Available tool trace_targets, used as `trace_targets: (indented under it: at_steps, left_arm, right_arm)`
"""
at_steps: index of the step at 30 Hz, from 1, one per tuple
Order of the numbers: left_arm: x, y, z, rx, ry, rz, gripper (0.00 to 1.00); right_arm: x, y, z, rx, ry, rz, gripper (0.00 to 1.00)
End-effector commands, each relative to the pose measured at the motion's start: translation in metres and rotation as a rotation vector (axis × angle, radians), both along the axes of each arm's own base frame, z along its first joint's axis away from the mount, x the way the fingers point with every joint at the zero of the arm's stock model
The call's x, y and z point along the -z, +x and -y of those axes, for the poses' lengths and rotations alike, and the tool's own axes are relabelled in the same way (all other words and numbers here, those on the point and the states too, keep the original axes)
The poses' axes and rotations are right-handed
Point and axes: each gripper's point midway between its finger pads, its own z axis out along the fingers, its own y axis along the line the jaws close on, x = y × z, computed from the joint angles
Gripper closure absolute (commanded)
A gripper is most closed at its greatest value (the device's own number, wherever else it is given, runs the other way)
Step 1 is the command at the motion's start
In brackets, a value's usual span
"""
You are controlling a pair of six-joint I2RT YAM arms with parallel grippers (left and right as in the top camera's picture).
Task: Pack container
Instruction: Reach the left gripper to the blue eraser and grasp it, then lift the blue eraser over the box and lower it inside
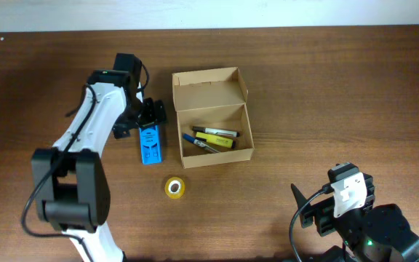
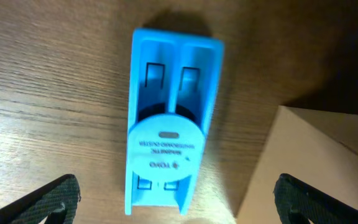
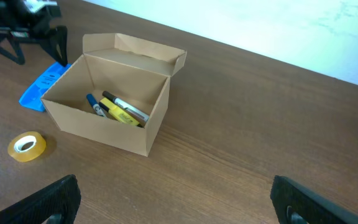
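The tan cardboard box [image 1: 213,116] stands open at the table's middle with its lid flap tilted back; it also shows in the right wrist view [image 3: 110,99]. Pens and a yellow marker [image 1: 211,138] lie inside it. A flat blue plastic object [image 1: 150,144] lies just left of the box, seen close in the left wrist view [image 2: 169,118]. My left gripper [image 1: 150,115] hovers open over the blue object's far end, its fingers wide to either side [image 2: 176,199]. My right gripper [image 3: 176,199] is open and empty, over bare table near the front right.
A yellow tape roll [image 1: 174,187] lies in front of the blue object, also in the right wrist view [image 3: 27,145]. The right arm's base [image 1: 362,218] sits at the front right corner. A pale wall edge runs along the table's far side.
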Motion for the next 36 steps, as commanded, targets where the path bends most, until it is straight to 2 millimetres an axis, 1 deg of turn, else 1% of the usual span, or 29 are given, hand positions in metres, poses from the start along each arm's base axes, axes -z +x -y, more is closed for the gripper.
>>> trace_targets:
  at_steps: [1, 3, 7, 9, 12, 15, 16, 18, 19, 20, 22, 23, 24, 27, 29, 31, 33, 35, 36]
  left_arm:
    - [0.018, 0.000, 0.000, -0.012, 0.020, -0.049, 0.00]
    - [0.026, -0.003, 0.001, -0.005, 0.023, -0.072, 0.00]
    - [0.037, -0.006, 0.002, 0.012, 0.028, -0.104, 0.07]
    - [0.044, -0.008, 0.001, 0.013, 0.030, -0.126, 0.09]
    - [0.053, -0.013, 0.001, 0.013, 0.035, -0.163, 0.09]
    - [0.056, -0.015, 0.000, 0.013, 0.039, -0.174, 0.11]
    - [0.056, -0.015, -0.001, 0.012, 0.044, -0.173, 0.18]
    - [0.056, -0.015, -0.003, 0.014, 0.054, -0.173, 0.23]
    - [0.057, -0.015, -0.003, 0.014, 0.055, -0.174, 0.27]
    - [0.058, -0.015, -0.003, 0.017, 0.056, -0.178, 0.38]
    - [0.060, -0.016, -0.003, 0.017, 0.056, -0.181, 0.56]
    - [0.060, -0.016, -0.003, 0.016, 0.056, -0.180, 0.69]
    - [0.060, -0.014, -0.003, 0.016, 0.055, -0.176, 0.74]
    - [0.060, -0.009, -0.002, -0.003, 0.051, -0.153, 0.84]
    - [0.055, -0.003, -0.002, -0.043, 0.047, -0.124, 0.86]
    - [0.042, 0.006, -0.002, -0.066, 0.039, -0.071, 0.86]
    - [0.021, 0.014, -0.002, -0.074, 0.029, -0.003, 0.86]
    - [-0.004, 0.020, -0.003, -0.083, 0.024, 0.071, 0.86]
    - [-0.011, 0.022, -0.004, -0.088, 0.027, 0.092, 0.86]
  right_arm:
    - [0.000, 0.001, 0.004, 0.026, 0.006, 0.000, 0.01]
    - [0.000, 0.001, 0.004, 0.026, 0.006, 0.000, 0.01]
    - [0.000, 0.001, 0.004, 0.026, 0.006, 0.000, 0.01]
    - [0.000, 0.001, 0.004, 0.026, 0.006, 0.000, 0.01]
    - [0.000, 0.001, 0.004, 0.026, 0.006, 0.000, 0.01]
    - [0.000, 0.001, 0.004, 0.026, 0.006, 0.000, 0.01]
    - [0.000, 0.001, 0.004, 0.026, 0.006, 0.000, 0.01]
    - [0.000, 0.001, 0.004, 0.026, 0.006, 0.000, 0.01]
    - [0.000, 0.001, 0.004, 0.026, 0.006, 0.001, 0.01]
    - [0.000, 0.001, 0.004, 0.026, 0.006, 0.000, 0.01]
    - [0.000, 0.001, 0.004, 0.026, 0.006, 0.000, 0.01]
    - [0.000, 0.001, 0.004, 0.026, 0.006, 0.000, 0.01]
    - [0.000, 0.001, 0.004, 0.026, 0.006, 0.000, 0.01]
    - [0.000, 0.001, 0.004, 0.026, 0.006, 0.000, 0.01]
    - [0.000, 0.001, 0.004, 0.026, 0.006, 0.000, 0.01]
    - [0.000, 0.001, 0.004, 0.026, 0.006, 0.000, 0.01]
    - [0.000, 0.001, 0.004, 0.026, 0.006, 0.000, 0.01]
    - [0.000, 0.001, 0.004, 0.026, 0.006, 0.000, 0.01]
    - [0.000, 0.001, 0.004, 0.026, 0.006, 0.000, 0.01]
